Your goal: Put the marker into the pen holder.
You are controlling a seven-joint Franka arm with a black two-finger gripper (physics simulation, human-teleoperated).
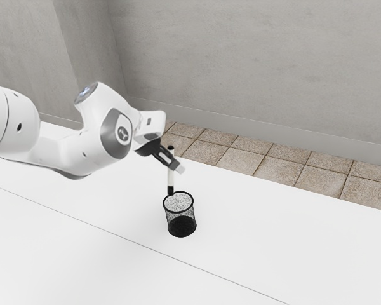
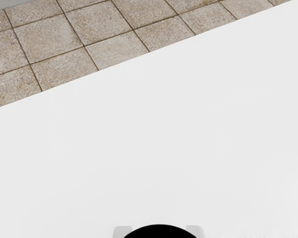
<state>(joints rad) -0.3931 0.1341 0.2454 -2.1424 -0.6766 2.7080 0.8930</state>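
Marker [image 1: 171,174] pinched in your jaws around mid-length, near upright; grasp and lift look done. Lower end by the rim of your pen holder [image 1: 180,212]; can't tell if it's over the opening. Left for you: line up, lower, release. White worktop [image 1: 273,244], thin seam [image 1: 146,246]. Beyond: brownish floor tiles [image 1: 241,152], grey wall [image 1: 254,63].

White arm [image 1: 57,149], left half of frame, smooth rounded shells, thin dark seam at far left, small dark round holes. Dark grey joint cover [image 1: 108,136] left of centre, pale round emblem [image 1: 122,133] with dark marking. Blue-grey end cap [image 1: 86,93] above. Black gripper [image 1: 178,168] near centre, slim fingers, pale tips.
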